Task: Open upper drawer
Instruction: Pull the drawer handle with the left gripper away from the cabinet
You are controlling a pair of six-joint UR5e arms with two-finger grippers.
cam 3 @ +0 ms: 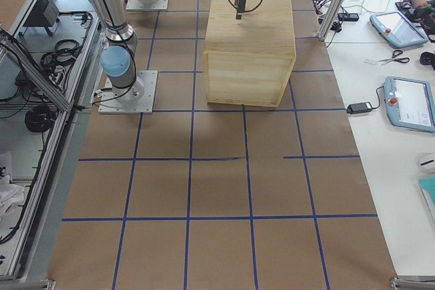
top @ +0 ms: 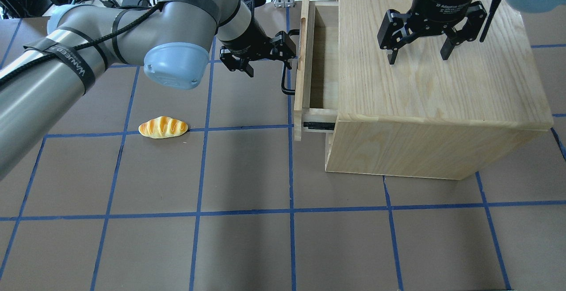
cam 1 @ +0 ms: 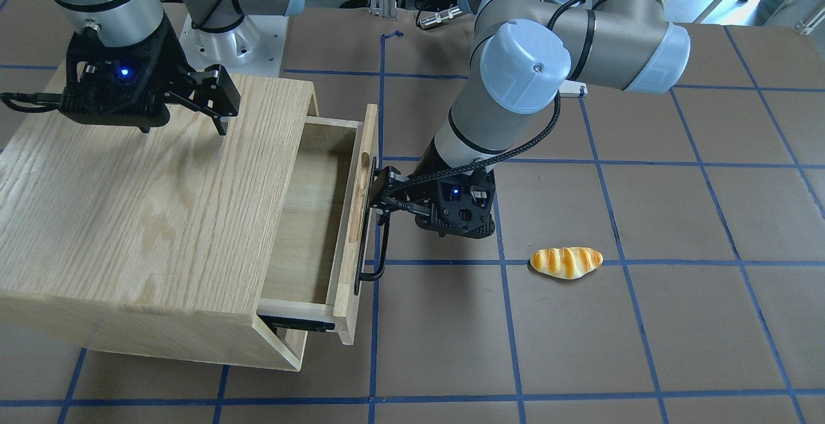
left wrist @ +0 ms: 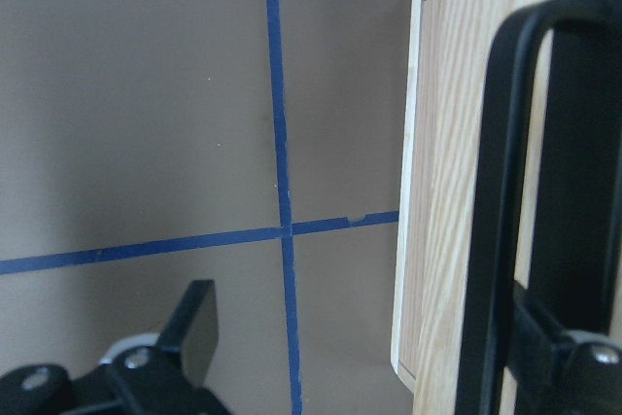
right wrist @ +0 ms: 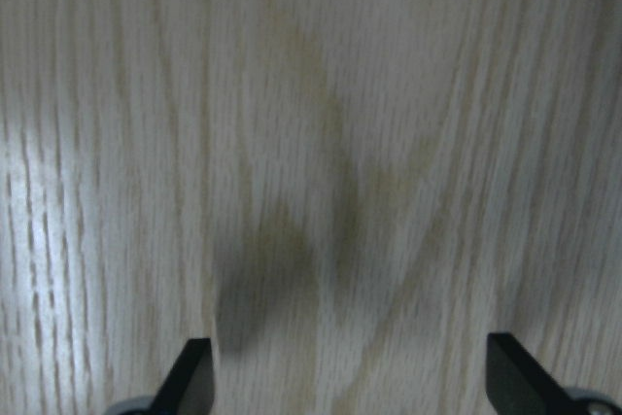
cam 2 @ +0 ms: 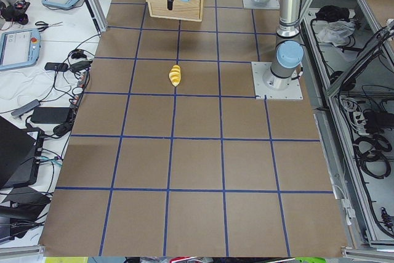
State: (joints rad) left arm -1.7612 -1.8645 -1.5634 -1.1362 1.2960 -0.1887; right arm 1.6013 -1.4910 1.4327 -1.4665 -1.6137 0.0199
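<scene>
The shallow pale-wood upper drawer (cam 1: 309, 218) juts partway out of the oak-grain cabinet box (top: 433, 105). The left claw (top: 269, 61), spread, straddles its black bar handle (cam 1: 385, 243); the right claw (top: 418, 57) hovers spread above the cabinet.

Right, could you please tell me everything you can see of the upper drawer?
The upper drawer is a shallow pale-wood box, standing partway out of the oak-grain cabinet, and what shows of its inside is empty. Its flat front panel carries an oblong finger notch and a long black bar handle. A black slide rail shows along its side. The left gripper is open, with one finger seemingly tucked behind the handle.
</scene>
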